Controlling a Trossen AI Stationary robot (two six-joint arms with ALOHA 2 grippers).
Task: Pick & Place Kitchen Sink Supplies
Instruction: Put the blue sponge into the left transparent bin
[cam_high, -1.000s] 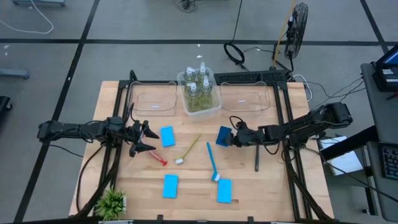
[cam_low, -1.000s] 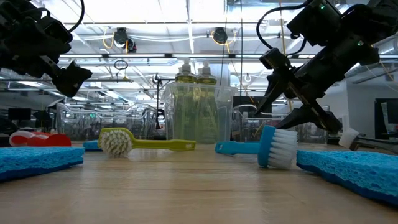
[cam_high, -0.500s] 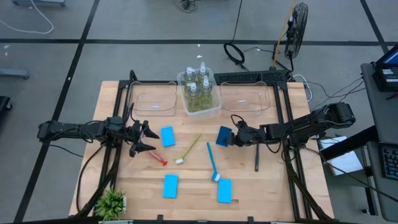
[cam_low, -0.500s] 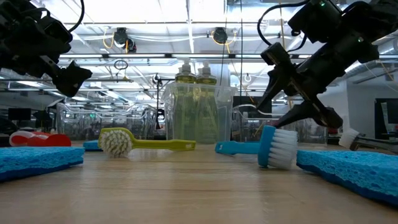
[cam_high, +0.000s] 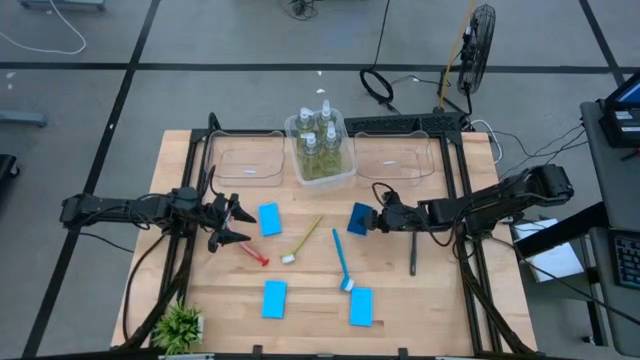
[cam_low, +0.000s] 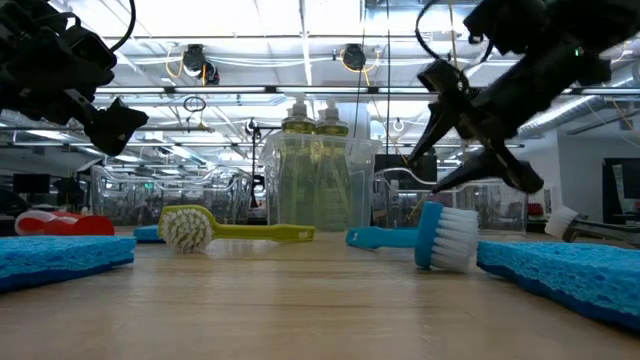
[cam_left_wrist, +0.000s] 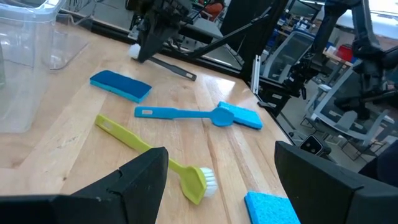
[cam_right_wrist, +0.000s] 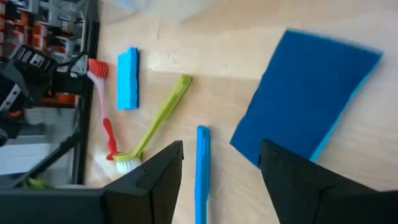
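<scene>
While right claw (cam_high: 377, 222) hovers open just beside dark blue sponge (cam_high: 361, 218), left claw (cam_high: 232, 222) open above red brush (cam_high: 254, 254), counter (cam_high: 420, 300) beneath.

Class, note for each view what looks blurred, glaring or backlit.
Low view: ceiling lights glare behind the pump bottles; both arms are dark silhouettes; the near sponge is soft. Right wrist view: the dark blue sponge is blurred. Left wrist view: the near fingers are blurred.
</scene>
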